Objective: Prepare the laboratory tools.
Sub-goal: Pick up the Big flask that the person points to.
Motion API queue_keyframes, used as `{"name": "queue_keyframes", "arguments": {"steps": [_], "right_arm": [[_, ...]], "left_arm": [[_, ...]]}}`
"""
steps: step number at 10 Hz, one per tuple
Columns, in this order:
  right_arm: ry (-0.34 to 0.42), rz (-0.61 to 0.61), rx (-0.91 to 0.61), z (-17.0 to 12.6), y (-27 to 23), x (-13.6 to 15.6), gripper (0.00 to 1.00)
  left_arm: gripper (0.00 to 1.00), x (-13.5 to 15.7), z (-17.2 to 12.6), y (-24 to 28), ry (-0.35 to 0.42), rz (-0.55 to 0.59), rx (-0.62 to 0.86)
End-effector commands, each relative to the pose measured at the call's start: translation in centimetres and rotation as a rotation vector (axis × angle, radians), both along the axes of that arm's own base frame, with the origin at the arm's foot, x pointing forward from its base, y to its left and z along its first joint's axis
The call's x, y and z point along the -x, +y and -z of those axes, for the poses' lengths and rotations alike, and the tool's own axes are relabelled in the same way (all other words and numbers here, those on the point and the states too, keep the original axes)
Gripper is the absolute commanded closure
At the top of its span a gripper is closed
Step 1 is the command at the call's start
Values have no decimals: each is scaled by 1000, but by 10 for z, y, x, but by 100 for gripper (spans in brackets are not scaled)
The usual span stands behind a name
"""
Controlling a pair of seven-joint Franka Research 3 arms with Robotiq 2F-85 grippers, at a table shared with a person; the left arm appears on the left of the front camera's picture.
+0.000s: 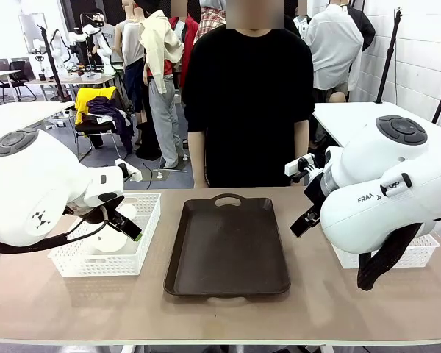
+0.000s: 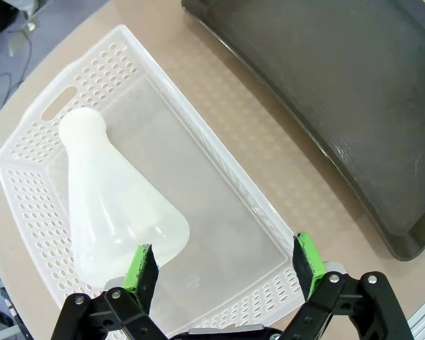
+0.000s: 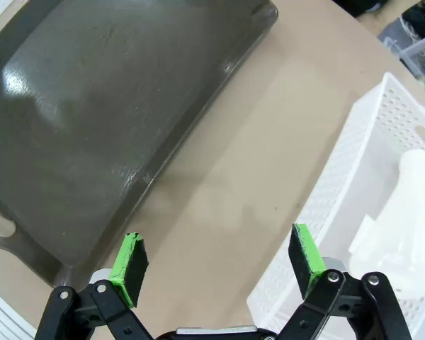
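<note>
I am looking across a tan worktop (image 1: 59,309) toward a person (image 1: 250,95) in a black top who stands at the far edge. A dark brown tray (image 1: 228,243) lies in the middle of the worktop, its handle cut-out facing the person. A white mesh basket sits on each side of it: the left basket (image 1: 95,268) near my left arm, and the right basket (image 1: 419,254) partly hidden behind my right arm.

In the left wrist view, the left claw (image 2: 224,262) hangs above the left basket (image 2: 21,191) with its green pads (image 2: 142,265) wide apart and nothing between them. The left flask (image 2: 113,205), frosted white and cone-shaped, lies on its side inside this basket. Its narrow neck points toward the end with the handle slot, and its wide base is just beside one pad. I cannot tell whether they touch. The tray (image 2: 340,85) lies beyond the basket's long wall.

In the right wrist view, the right claw (image 3: 217,261) is also spread wide and holds nothing. It hovers over bare worktop between the tray (image 3: 92,106) and the right basket (image 3: 340,184), with one pad above the basket's wall. The right flask (image 3: 404,227) lies on its side inside that basket.

In the front view, the left claw (image 1: 121,220) is over the left basket, and the right claw (image 1: 306,219) is beside the tray's right edge.
</note>
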State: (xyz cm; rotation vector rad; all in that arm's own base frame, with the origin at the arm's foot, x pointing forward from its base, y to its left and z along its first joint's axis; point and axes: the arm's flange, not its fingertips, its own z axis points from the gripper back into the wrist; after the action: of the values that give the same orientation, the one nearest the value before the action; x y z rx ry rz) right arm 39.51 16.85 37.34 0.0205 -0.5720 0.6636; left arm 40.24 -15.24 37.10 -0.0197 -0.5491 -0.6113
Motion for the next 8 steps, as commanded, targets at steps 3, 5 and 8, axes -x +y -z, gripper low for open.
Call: {"name": "queue_keyframes", "arguments": {"steps": [3,5,8], "right_arm": [[0,0,-1,0,0,0,0],[0,-4,-58,-27,-6,-1,0],[45,-60,-216,-91,-40,-9,0]], "left_arm": [[0,0,0,1,0,-3,2],[0,8,-18,6,-45,-25,43],[0,28,-92,39,-156,-37,203]]}}
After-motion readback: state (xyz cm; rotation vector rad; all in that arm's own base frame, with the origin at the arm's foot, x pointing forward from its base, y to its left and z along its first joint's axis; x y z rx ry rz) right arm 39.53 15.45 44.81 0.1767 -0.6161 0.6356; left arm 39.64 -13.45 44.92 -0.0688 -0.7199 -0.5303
